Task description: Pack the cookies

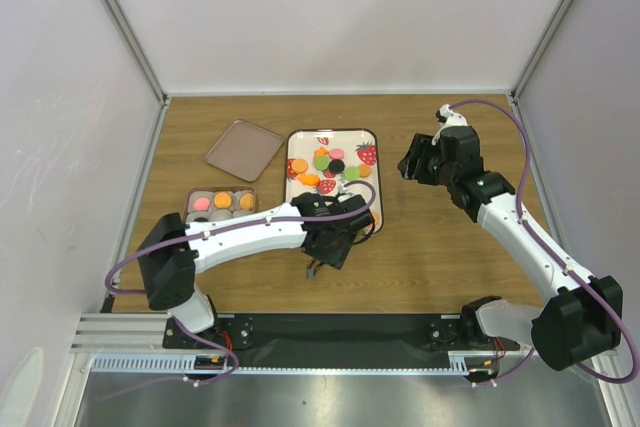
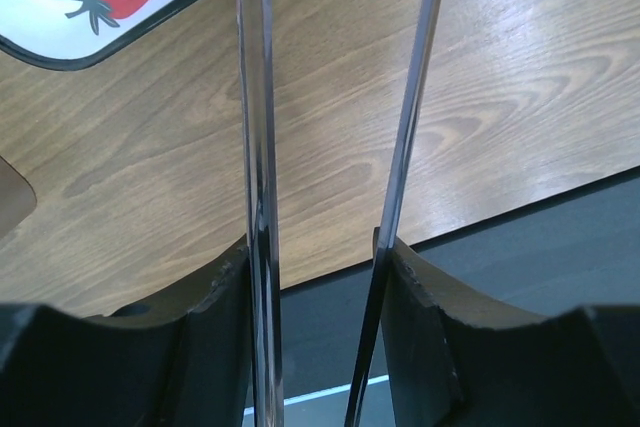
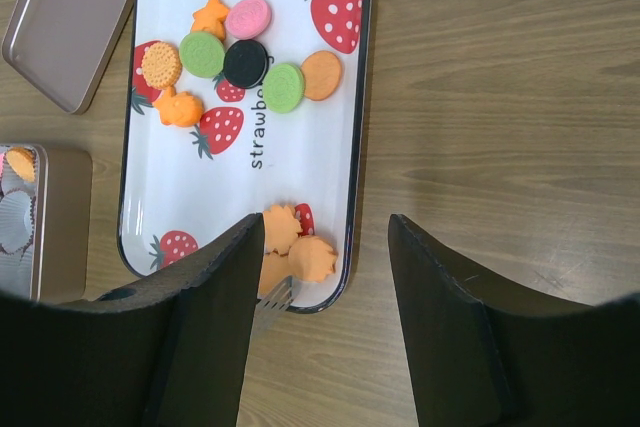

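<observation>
The cookies [image 3: 245, 63] lie on a white strawberry-print tray [image 3: 357, 177]: green, pink, black and orange discs in a cluster at the far end. Several orange ones [image 3: 312, 259] sit at the tray's near right corner. In the top view the cookies [image 1: 330, 165] are mid-tray. My left gripper [image 1: 330, 239] hovers at the tray's near edge, shut on metal tongs [image 2: 258, 147]. A tong tip [image 3: 283, 294] lies at the tray's near rim, close to the orange cookies at that corner. My right gripper [image 1: 412, 162] is open and empty, above the table to the right of the tray.
A brown tin box [image 1: 188, 209] left of the tray holds paper cups with orange and pink cookies; it also shows in the right wrist view [image 3: 60, 217]. Its lid [image 1: 243, 147] lies behind it. White walls enclose the table on three sides.
</observation>
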Action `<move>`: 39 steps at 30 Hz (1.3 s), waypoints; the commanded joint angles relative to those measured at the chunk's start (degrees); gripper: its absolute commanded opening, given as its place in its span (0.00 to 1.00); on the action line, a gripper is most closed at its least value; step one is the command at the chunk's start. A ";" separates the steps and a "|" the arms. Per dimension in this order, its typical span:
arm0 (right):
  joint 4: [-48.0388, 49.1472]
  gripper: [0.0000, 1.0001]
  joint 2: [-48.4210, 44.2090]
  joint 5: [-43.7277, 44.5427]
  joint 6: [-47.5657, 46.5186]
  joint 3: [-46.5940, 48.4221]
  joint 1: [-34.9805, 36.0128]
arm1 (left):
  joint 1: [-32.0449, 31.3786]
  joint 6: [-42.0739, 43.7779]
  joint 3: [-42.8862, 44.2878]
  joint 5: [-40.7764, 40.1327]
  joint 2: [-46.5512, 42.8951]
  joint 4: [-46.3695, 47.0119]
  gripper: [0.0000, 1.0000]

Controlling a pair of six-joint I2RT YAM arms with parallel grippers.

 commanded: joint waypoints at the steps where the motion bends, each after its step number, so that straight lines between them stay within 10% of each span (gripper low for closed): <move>1: 0.72 0.59 -1.60 0.09 -0.68 0.02 -0.21 | -0.55 1.40 2.05 -0.91 0.53 0.08 0.51; 39: 1.07 0.58 -1.34 -1.31 -0.60 -0.06 -0.13 | 2.26 -1.41 3.28 -8.99 -5.00 -5.89 0.29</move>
